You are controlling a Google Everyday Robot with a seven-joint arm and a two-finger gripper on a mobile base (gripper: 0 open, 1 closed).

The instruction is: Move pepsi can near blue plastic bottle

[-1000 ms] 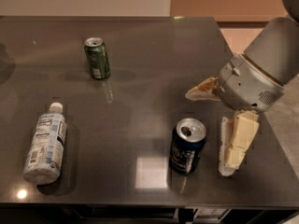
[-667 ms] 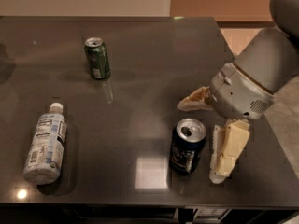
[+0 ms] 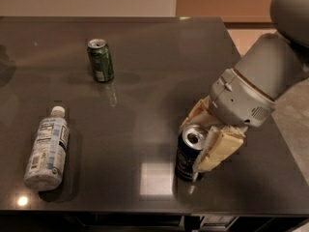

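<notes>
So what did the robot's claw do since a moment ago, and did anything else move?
The claw slid left, onto the pepsi can, and now sits around its top. Whether it is squeezing the can yet cannot be told. The pepsi can, the green can and the blue plastic bottle, lying on the table, stayed where they were.

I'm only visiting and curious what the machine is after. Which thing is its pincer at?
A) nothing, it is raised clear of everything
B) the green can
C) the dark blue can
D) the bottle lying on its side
C: the pincer is down at the pepsi can near the table's front edge, well away from the green can and the blue plastic bottle.
</notes>
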